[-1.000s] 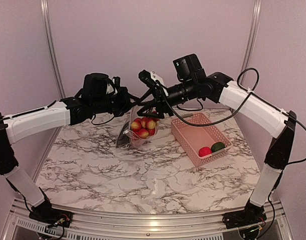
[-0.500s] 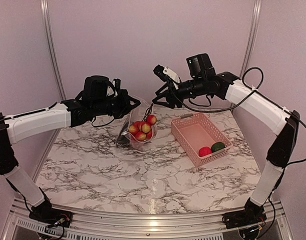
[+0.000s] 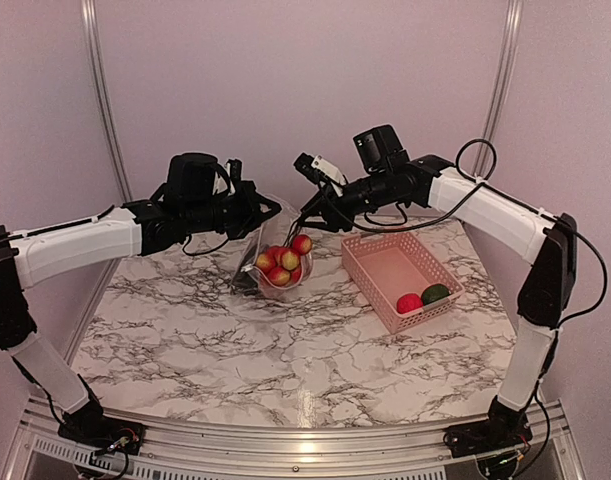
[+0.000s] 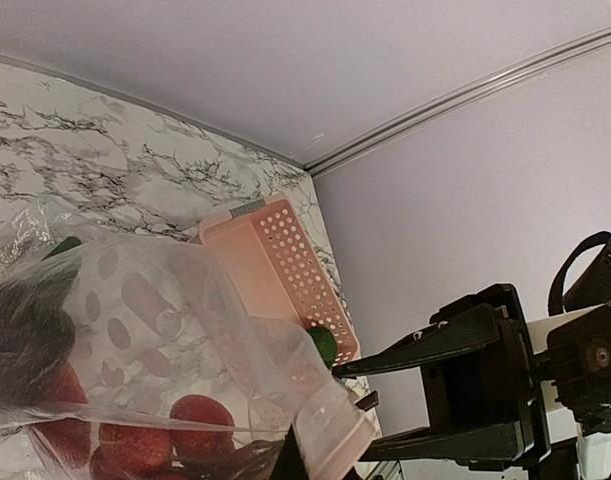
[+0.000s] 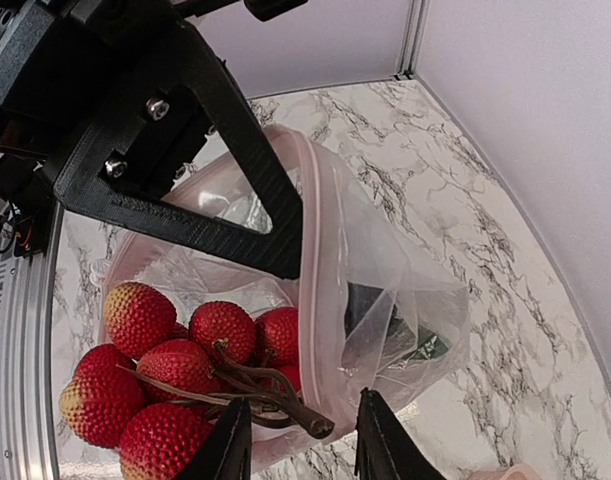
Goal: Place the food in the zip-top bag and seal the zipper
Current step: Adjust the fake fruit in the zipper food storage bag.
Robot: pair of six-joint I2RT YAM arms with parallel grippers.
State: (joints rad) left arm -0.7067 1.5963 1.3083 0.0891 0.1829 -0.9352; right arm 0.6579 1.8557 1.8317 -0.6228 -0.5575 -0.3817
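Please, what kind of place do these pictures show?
Probably a robot test bench in a lab, not a kitchen: two arms bolted at the edge of a marble-patterned table, enclosed by plain walls with metal frame rails.

No readable text, labels, brands, numbers or signs anywhere.

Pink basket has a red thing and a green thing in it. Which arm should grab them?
The right arm. Its fingers are open and empty, and the basket sits on its side. The left fingers are busy pinching the bag by its rim.
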